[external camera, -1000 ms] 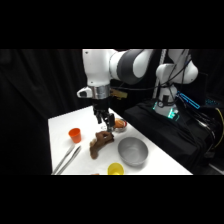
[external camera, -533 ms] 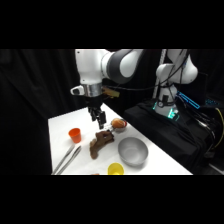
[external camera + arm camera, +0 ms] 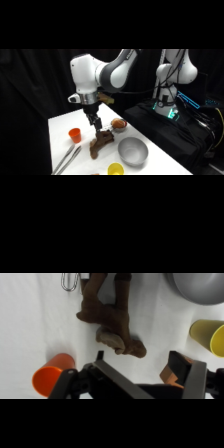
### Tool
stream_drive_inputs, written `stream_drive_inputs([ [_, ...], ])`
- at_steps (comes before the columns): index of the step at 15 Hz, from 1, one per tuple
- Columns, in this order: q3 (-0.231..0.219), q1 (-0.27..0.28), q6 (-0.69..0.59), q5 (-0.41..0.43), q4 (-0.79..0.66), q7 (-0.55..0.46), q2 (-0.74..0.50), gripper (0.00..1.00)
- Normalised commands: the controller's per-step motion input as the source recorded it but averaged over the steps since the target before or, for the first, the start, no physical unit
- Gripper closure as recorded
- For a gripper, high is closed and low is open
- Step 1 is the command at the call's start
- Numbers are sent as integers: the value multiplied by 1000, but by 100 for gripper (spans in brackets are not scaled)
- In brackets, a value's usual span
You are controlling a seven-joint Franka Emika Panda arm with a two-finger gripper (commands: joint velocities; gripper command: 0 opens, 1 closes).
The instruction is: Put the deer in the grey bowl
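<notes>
The deer [image 3: 101, 141], a dark brown toy, lies on the white table [image 3: 60, 130] between the orange cup and the grey bowl [image 3: 132, 151]. My gripper [image 3: 96, 122] hangs well above the deer's near end, open and holding nothing. In the wrist view the deer [image 3: 111, 319] stretches away from my gripper [image 3: 140, 366]. Its near end lies just ahead of the gap between the two fingers [image 3: 182, 366]. The grey bowl [image 3: 197, 286] shows at the top right edge of the wrist view.
A yellow cup [image 3: 115, 169] stands at the table's front, beside the bowl. An orange cup [image 3: 75, 134] and metal tongs [image 3: 67, 159] are on the left. A small dish with something brown-orange in it sits behind the deer. In the wrist view, the yellow cup [image 3: 210, 336] is on the right and the orange cup [image 3: 52, 376] at lower left.
The arm has swung a little to the left over the deer. The deer and the vessels lie where they were.
</notes>
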Motion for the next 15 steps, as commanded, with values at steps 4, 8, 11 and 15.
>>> stream_drive_inputs([
  [4, 87, -105, 148, 94, 167, -222, 259, 0],
  [8, 100, -133, 197, 52, 195, -264, 281, 0],
  [11, 90, -117, 159, -23, 221, -213, 267, 0],
  [15, 79, -88, 142, -94, 217, -168, 226, 0],
])
